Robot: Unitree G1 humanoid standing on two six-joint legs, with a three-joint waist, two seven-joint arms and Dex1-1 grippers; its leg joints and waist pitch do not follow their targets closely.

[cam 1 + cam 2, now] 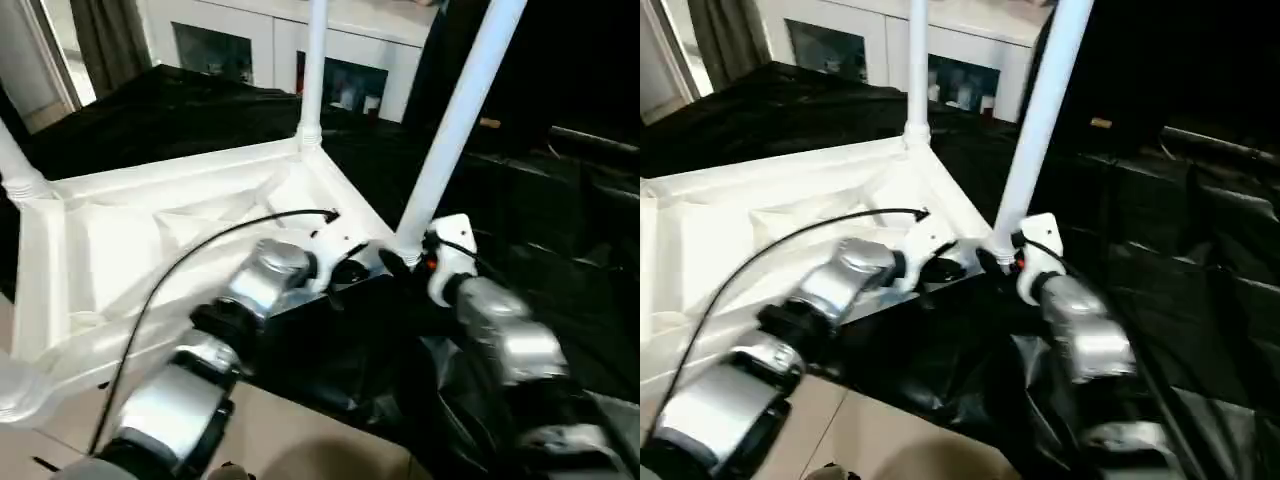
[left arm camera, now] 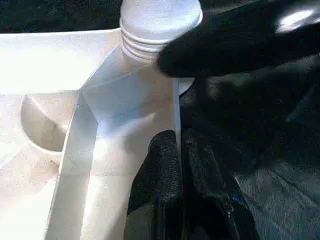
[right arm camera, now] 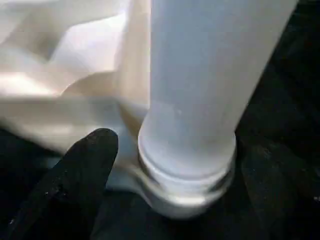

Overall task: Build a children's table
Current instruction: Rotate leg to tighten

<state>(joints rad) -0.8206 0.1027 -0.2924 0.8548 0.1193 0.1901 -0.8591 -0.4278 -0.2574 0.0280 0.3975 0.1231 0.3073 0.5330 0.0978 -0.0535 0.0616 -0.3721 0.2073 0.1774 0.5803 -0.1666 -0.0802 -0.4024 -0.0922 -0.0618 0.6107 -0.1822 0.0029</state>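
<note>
Left gripper (image 2: 179,165) pinches the tabletop (image 1: 150,230) rim, jaws pressed on its thin edge. Right gripper (image 3: 165,165) stands spread, the corner leg (image 3: 200,100) upright between its fingers (image 3: 85,160) at the socket.

The tabletop (image 1: 180,240) and legs (image 1: 455,125) look smooth white plastic; black glossy sheeting (image 1: 560,290) lies crinkled beneath; forearms (image 1: 505,335) brushed silver metal
</note>
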